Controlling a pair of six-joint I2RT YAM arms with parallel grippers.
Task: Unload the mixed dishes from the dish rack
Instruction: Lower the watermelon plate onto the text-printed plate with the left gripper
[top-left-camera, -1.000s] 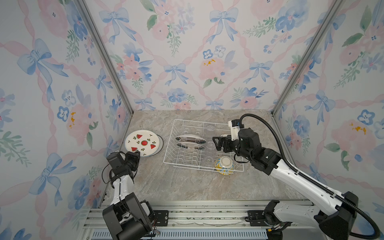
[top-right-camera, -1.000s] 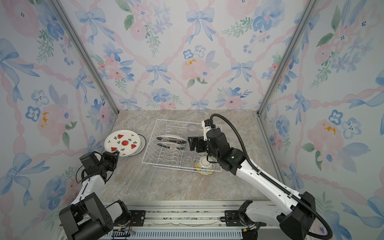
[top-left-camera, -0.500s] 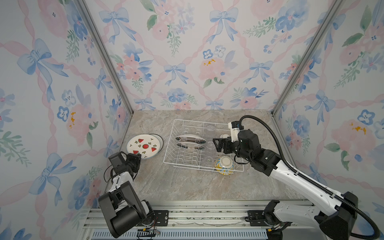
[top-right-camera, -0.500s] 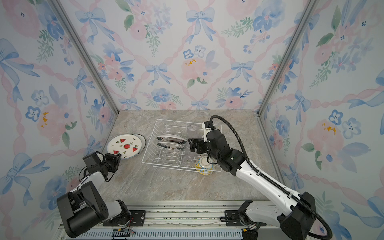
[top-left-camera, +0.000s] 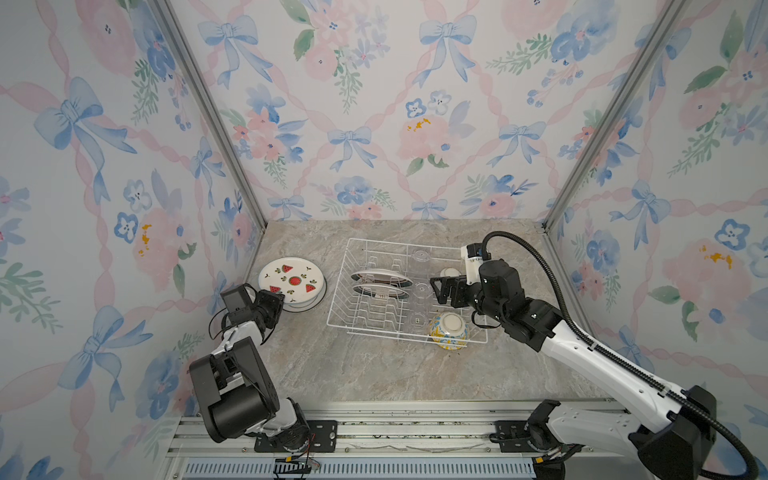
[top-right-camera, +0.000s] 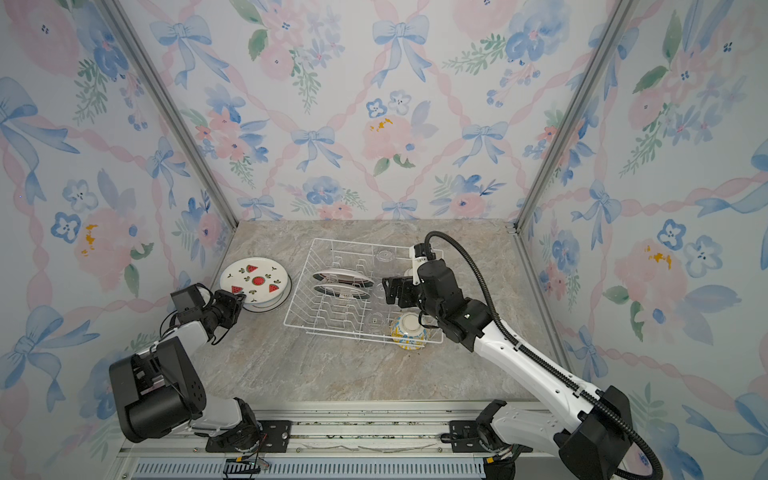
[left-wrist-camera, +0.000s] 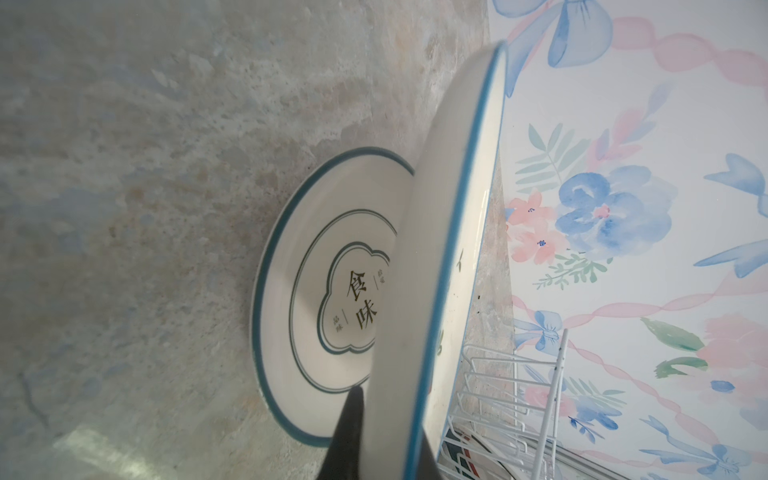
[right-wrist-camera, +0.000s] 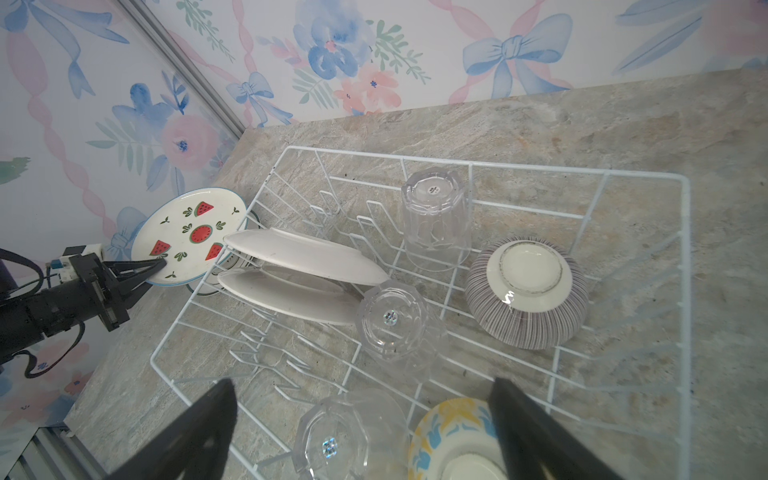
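1. Floral wallpaper (top-left-camera: 374, 124) with blue bows covers the three walls around a grey marble tabletop (top-left-camera: 374, 374).
2. The white wire dish rack (top-left-camera: 376, 318) sits on the tabletop, near the centre in both top views.
3. Outside the rack, to its left, a teal-rimmed plate (left-wrist-camera: 291, 291) lies flat on the tabletop with printed characters at its centre.
4. The watermelon plate (top-left-camera: 291, 279) is tilted above the teal-rimmed plate. The left gripper (top-left-camera: 279, 300) pinches its near rim between fingers (left-wrist-camera: 347, 436) that are closed on it. I cannot tell whether its far edge touches the plate below.
5. The right gripper (top-left-camera: 439, 291) hovers over the rack's right half with its fingers (right-wrist-camera: 199, 432) spread wide and nothing between them.
6. Inside the rack, two more plates stand on edge among the dividers. The farther plate (right-wrist-camera: 303, 253) is just behind the nearer plate (right-wrist-camera: 286, 295).
7. Three clear glass cups stand upside down in a row just right of those plates: the far cup (right-wrist-camera: 436, 220), the middle cup (right-wrist-camera: 395, 320) and the near cup (right-wrist-camera: 349, 436).
8. The purple-striped bowl (right-wrist-camera: 525, 291) rests upside down in the rack, beside the cups on its right side.
9. The yellow-blue bowl (top-left-camera: 449, 330) sits upside down at the rack's near right corner, just beside the near cup.
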